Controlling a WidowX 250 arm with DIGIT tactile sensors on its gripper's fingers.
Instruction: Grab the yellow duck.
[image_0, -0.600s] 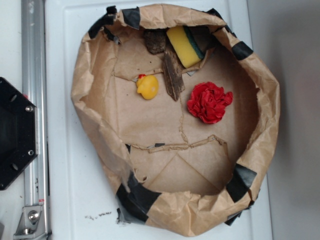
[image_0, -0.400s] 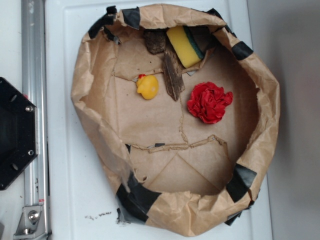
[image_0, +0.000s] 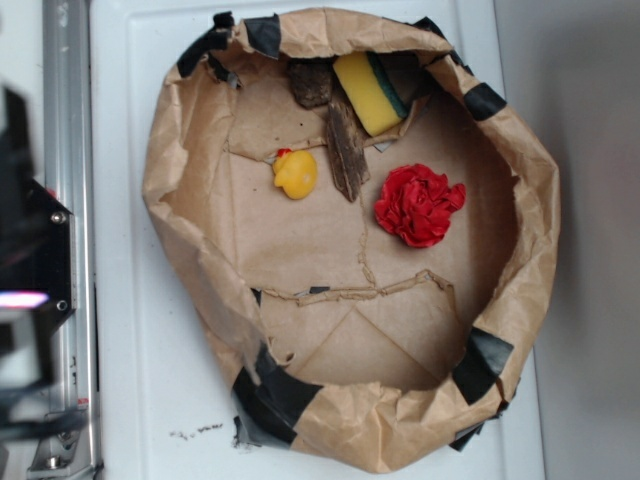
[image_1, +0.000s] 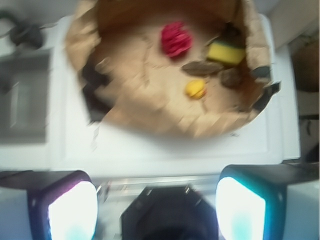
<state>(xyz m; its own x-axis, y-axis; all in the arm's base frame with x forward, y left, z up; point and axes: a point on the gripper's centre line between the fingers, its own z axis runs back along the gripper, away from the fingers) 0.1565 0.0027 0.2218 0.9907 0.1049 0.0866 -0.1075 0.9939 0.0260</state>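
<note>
My gripper (image_1: 156, 200) hangs wide apart and empty near me, well back from the paper bowl (image_0: 520, 250), where I see the duck (image_0: 296, 173) on the floor beside the bark (image_0: 347, 150).

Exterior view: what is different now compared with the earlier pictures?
A blurred dark part of the robot arm has entered at the left edge, over the black base. Nothing is grasped. The yellow duck, red cloth flower and sponge lie unmoved in the paper basin.
</note>
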